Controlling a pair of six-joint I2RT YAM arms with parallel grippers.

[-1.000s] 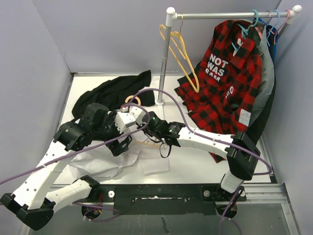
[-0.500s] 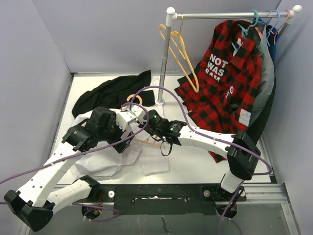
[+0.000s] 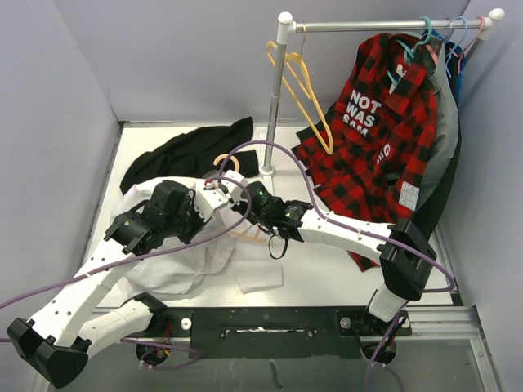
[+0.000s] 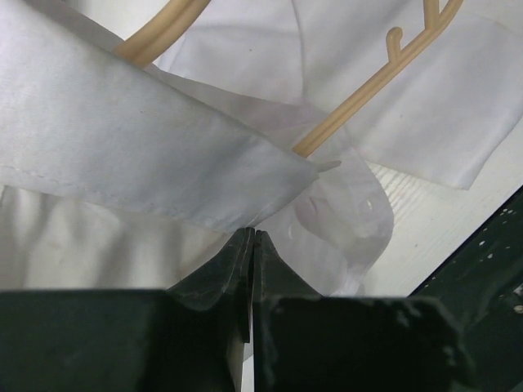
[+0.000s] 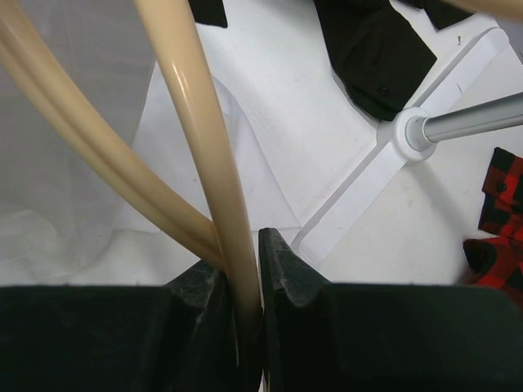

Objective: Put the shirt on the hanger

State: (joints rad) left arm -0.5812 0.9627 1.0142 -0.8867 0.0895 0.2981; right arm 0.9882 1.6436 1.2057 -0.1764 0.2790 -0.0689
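Left tool [image 4: 252, 238] and right tool [image 5: 242, 260], both clamped.

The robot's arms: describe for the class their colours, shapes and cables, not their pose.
The left arm and right arm have white links joined by bulky black joint housings. A purple cable runs along each. The left gripper and right gripper have dark, wedge-shaped fingers.

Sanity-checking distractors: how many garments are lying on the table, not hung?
2: the white shirt at front left, and the black garment at back left, behind it. More could lie hidden beneath them.
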